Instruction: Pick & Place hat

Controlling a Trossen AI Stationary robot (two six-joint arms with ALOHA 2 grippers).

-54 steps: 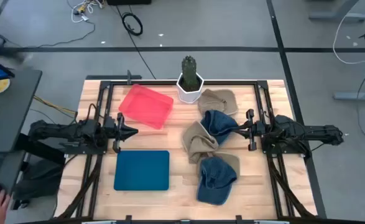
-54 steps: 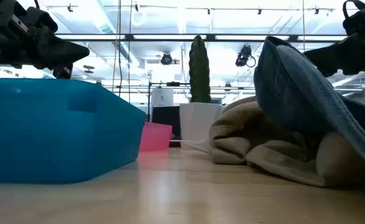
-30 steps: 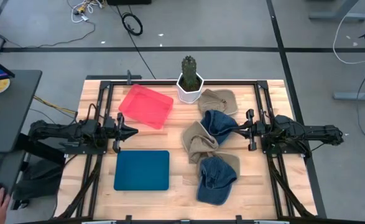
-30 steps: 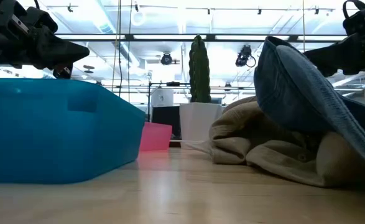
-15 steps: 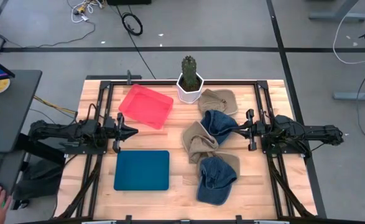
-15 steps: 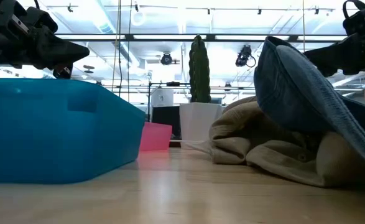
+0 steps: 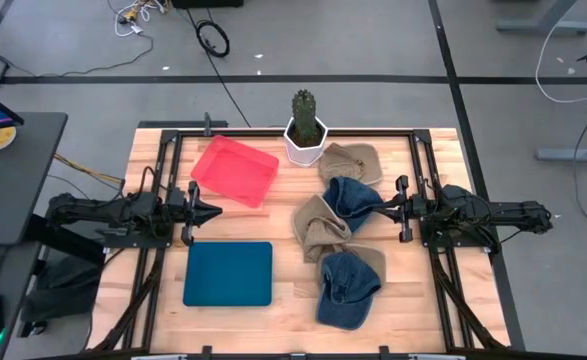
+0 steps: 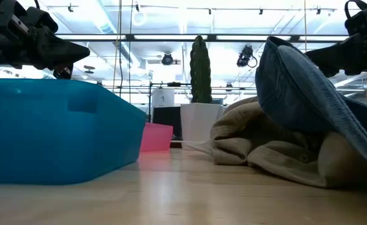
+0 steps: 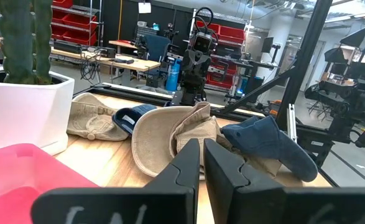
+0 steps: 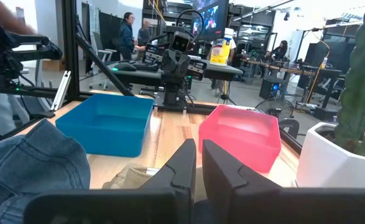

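Several caps lie in a heap on the table's right half: a tan cap (image 7: 351,160) near the far edge, a blue denim cap (image 7: 353,199) beside it, a tan cap (image 7: 318,228) in the middle, and a blue denim cap (image 7: 348,290) resting on another tan one near the near edge. My left gripper (image 7: 216,211) hovers shut between the pink bin and the blue bin. My right gripper (image 7: 379,208) hovers shut just right of the middle denim cap. In the left wrist view the caps (image 9: 170,134) lie ahead of the fingers.
A pink bin (image 7: 235,170) sits at far left-centre, a blue bin (image 7: 229,273) at near left. A white pot with a cactus (image 7: 305,130) stands at the far edge. Black frame rails (image 7: 163,170) run along both sides. Bare wood lies between the bins and the caps.
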